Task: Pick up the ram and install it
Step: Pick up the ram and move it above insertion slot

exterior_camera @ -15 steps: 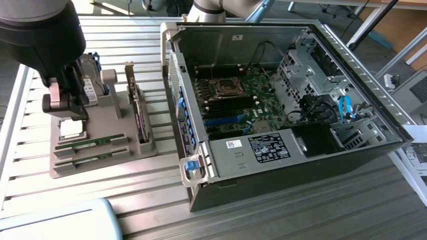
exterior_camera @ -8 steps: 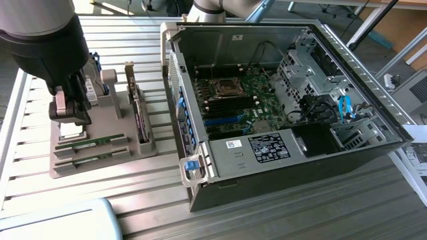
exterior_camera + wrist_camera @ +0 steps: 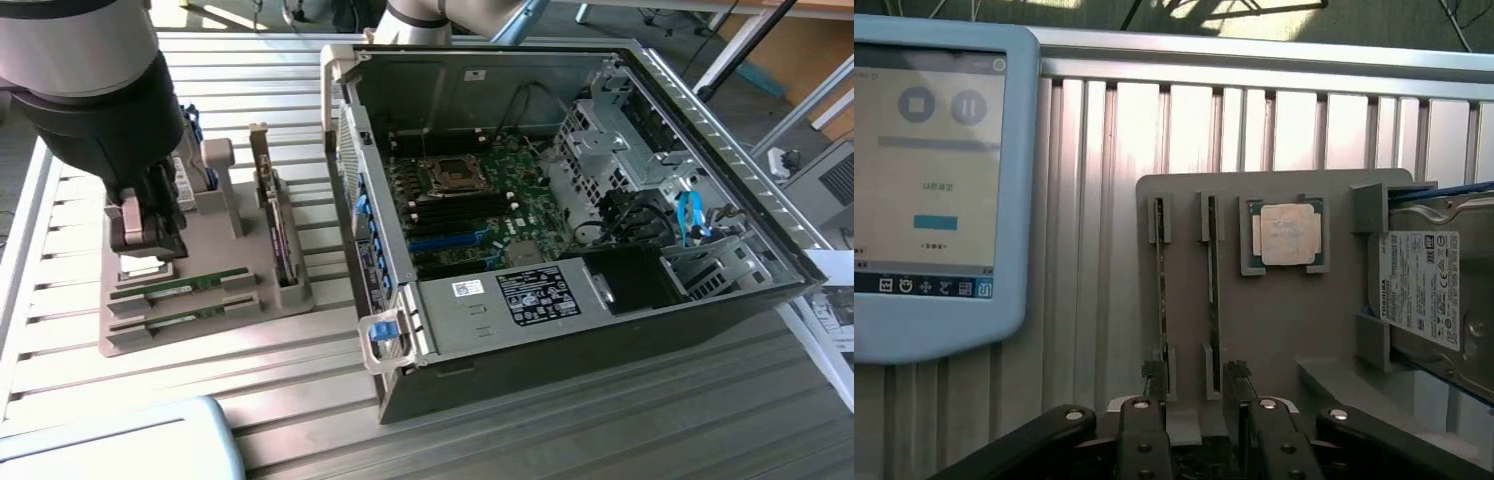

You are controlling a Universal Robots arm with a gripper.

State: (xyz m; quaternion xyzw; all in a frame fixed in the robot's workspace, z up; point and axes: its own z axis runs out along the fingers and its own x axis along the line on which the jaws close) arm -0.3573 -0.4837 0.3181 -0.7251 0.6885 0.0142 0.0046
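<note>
We see a slatted metal table (image 3: 561, 440) carrying an open computer case (image 3: 561, 375), which lies on its side with the motherboard (image 3: 494, 200) exposed. The arm (image 3: 80, 70) hangs over the exterior view's left side, well apart from the case.

Under the arm sits a grey tray (image 3: 287, 295) (image 3: 1284, 330), beside the case on the exterior view's left. A tablet (image 3: 120, 440) (image 3: 934, 180) with a lit screen rests on the table near the tray.

A hard drive (image 3: 1434, 290) stands at one end of the tray. A card (image 3: 274, 210) stands upright along the edge of the tray nearest the case. A square processor (image 3: 1287, 235) lies flat in its own recess, between the hard drive and the ram slots.

Each ram stands on edge in a slot of the tray, side by side and parallel. The ram (image 3: 180, 288) (image 3: 1211, 290) lies just beside the processor. The second ram (image 3: 174, 322) (image 3: 1160, 290) lies nearer the tray's outer edge.

The claw (image 3: 140, 245) (image 3: 1195, 372) hovers over the tray, at one end of the ram slots. Its fingers (image 3: 1152, 375) stand apart and hold nothing. In the wrist view the ram lines up with the gap between them.
</note>
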